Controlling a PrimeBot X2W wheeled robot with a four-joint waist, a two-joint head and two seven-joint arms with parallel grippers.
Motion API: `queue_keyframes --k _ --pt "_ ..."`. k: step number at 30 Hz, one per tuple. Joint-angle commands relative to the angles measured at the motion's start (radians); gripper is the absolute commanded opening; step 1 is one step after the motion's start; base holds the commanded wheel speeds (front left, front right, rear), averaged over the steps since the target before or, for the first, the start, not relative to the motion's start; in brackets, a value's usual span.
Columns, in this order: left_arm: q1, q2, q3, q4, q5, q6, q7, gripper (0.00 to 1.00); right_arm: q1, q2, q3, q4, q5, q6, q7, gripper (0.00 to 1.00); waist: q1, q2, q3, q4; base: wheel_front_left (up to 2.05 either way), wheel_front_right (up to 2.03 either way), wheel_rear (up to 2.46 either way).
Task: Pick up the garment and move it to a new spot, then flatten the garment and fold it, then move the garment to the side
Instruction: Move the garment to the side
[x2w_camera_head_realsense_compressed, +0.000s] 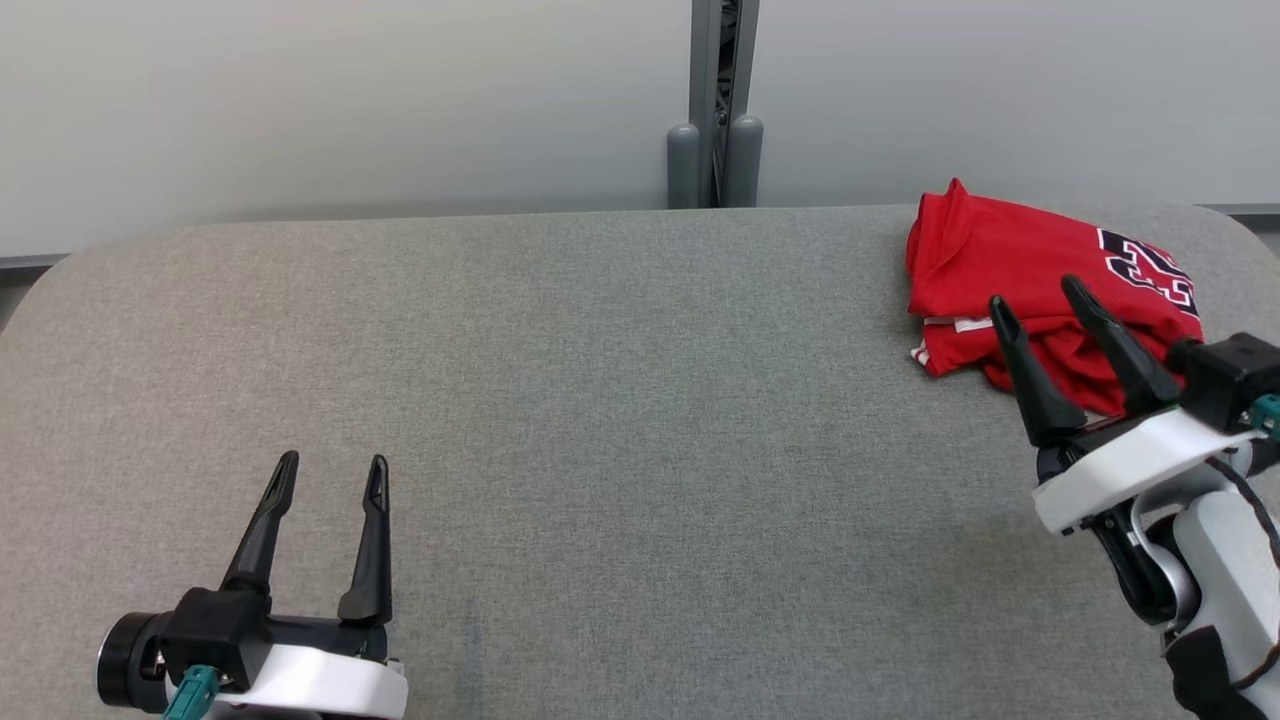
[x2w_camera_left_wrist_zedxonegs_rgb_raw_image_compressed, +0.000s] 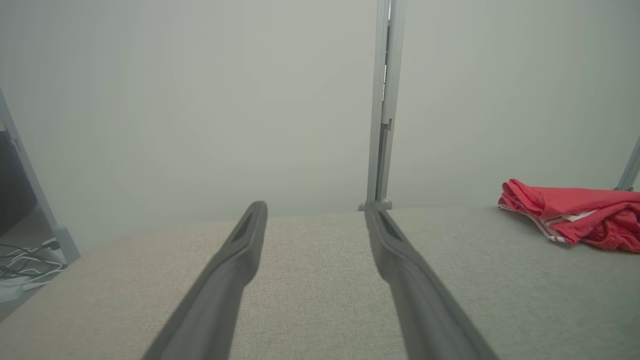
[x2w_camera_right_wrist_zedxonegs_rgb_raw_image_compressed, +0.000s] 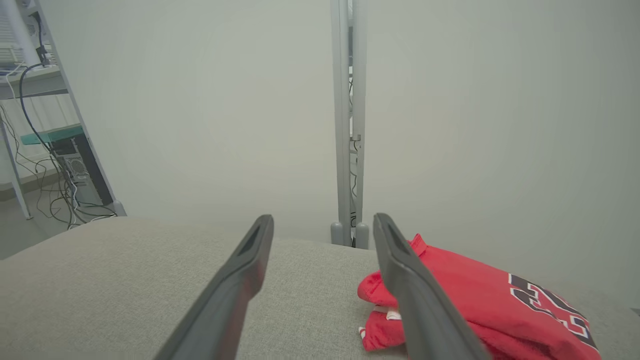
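In the head view, the red garment is lying loosely folded at the far right corner of the grey table. The right gripper is hovering at its near edge with fingers apart, and the left gripper is hanging at the near left, also spread and empty. The left wrist view is showing the garment well off to the right. In the right wrist view, one finger is overlapping the garment but not touching it.

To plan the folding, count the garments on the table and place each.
1. The red garment lies loosely folded at the table's far right, by the right gripper. Another tucked inside the folds can't be ruled out.
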Motion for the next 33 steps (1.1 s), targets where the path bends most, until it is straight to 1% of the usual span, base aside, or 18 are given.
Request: queue_keyframes --k 1,4,7,9,10,15,18,22,25,29,33 --pt "0.003 0.004 0.005 -0.001 -0.008 0.007 -0.003 1.0 0.031 0.007 -0.019 -0.017 -0.029 0.0 -0.001 1.0 0.0 0.0 -0.005 -0.003 0.0 0.0 0.0" --pt "0.011 0.004 0.008 -0.001 -0.012 0.013 -0.003 1.0 0.089 0.038 -0.07 -0.05 -0.097 0.0 -0.001 1.0 0.0 0.0 -0.014 -0.005 0.0 0.0 0.0" --pt "0.021 0.004 0.007 0.003 -0.012 0.019 -0.003 1.0 0.155 0.07 -0.146 -0.082 -0.162 0.0 -0.001 1.0 0.0 0.0 -0.025 -0.004 0.0 0.0 0.0" --pt "0.025 0.004 0.01 0.002 -0.017 0.022 -0.003 1.0 0.205 0.1 -0.187 -0.096 -0.196 0.0 -0.001 1.0 0.0 0.0 -0.034 -0.004 0.0 0.0 0.0" --pt "0.039 0.004 0.017 0.005 -0.022 0.026 -0.003 1.0 0.245 0.121 -0.229 -0.114 -0.223 0.0 -0.001 1.0 0.0 0.0 -0.046 -0.004 0.0 0.0 0.0" --pt "0.065 0.004 0.036 0.013 -0.01 0.038 -0.003 1.0 0.331 0.179 -0.315 -0.149 -0.269 0.0 -0.001 1.0 0.0 0.0 -0.067 -0.004 0.0 0.0 0.0" --pt "0.08 0.004 0.045 0.026 -0.006 0.035 -0.003 1.0 0.365 0.207 -0.337 -0.163 -0.296 0.0 -0.001 1.0 0.0 0.0 -0.078 -0.003 0.0 0.0 0.0" --pt "0.089 0.007 0.06 0.054 0.009 0.05 -0.003 1.0 0.393 0.222 -0.327 -0.156 -0.329 0.0 -0.001 1.0 0.0 0.0 -0.091 -0.001 0.0 0.0 0.0" --pt "0.09 0.008 0.068 0.059 0.014 0.053 -0.003 1.0 0.406 0.237 -0.33 -0.158 -0.339 0.0 -0.001 1.0 0.0 0.0 -0.098 0.001 0.0 0.0 0.0" --pt "0.102 0.008 0.081 0.062 0.023 0.069 -0.003 1.0 0.423 0.252 -0.352 -0.155 -0.342 0.0 0.004 1.0 0.0 0.0 -0.104 -0.002 0.0 0.0 0.0" --pt "0.112 0.011 0.092 0.078 0.025 0.078 -0.004 1.0 0.436 0.258 -0.372 -0.15 -0.351 0.0 0.004 1.0 0.0 0.0 -0.107 -0.005 0.0 0.0 0.0"
